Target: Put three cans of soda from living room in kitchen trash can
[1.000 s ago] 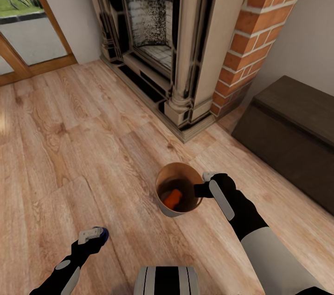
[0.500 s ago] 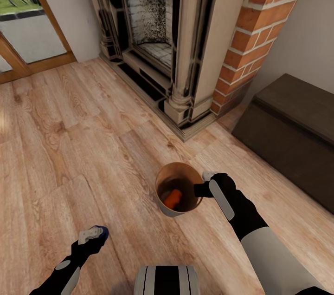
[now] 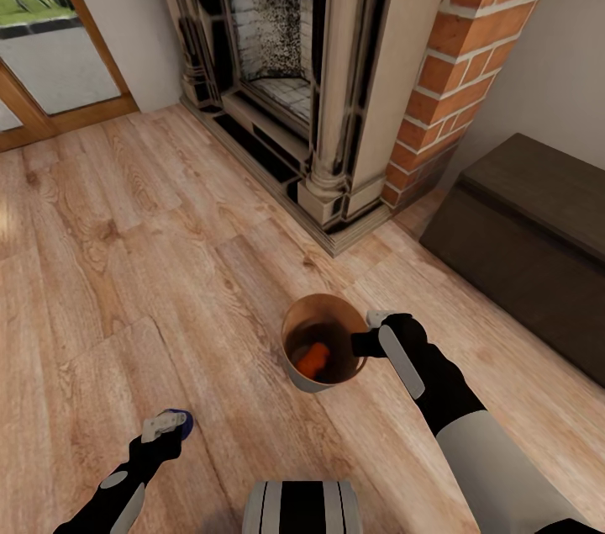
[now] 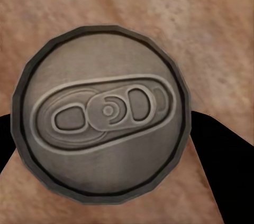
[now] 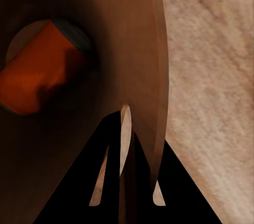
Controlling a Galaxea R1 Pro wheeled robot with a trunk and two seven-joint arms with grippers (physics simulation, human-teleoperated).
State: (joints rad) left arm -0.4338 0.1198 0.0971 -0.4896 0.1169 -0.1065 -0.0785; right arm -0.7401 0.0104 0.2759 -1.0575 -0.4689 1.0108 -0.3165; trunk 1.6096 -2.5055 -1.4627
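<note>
My right gripper (image 3: 363, 342) is shut on the rim of the tash can (image 3: 313, 381), a small grey bucket with a copper-brown inside, held above the wood floor. An orange can of soda (image 3: 313, 359) lies at its bottom; in the right wrist view the same orange can (image 5: 45, 71) shows deep inside the brown wall (image 5: 127, 39), with my right gripper (image 5: 126, 145) clamped over the rim. My left gripper (image 3: 170, 426) is shut on a blue can of soda (image 3: 181, 423) at the lower left. Its silver top (image 4: 103, 113) faces the left wrist camera, with black fingers (image 4: 222, 155) on either side.
A beige ornate fireplace (image 3: 277, 71) with a red-brick column (image 3: 470, 46) stands ahead. A dark low cabinet (image 3: 529, 240) sits at the right by the wall. A wood-framed glass door (image 3: 42, 55) is at the far left. Open wood floor (image 3: 126, 248) spreads between.
The view shifted slightly between the oldest frame and now, so the camera has moved a little. Both grippers hold their loads in the same places.
</note>
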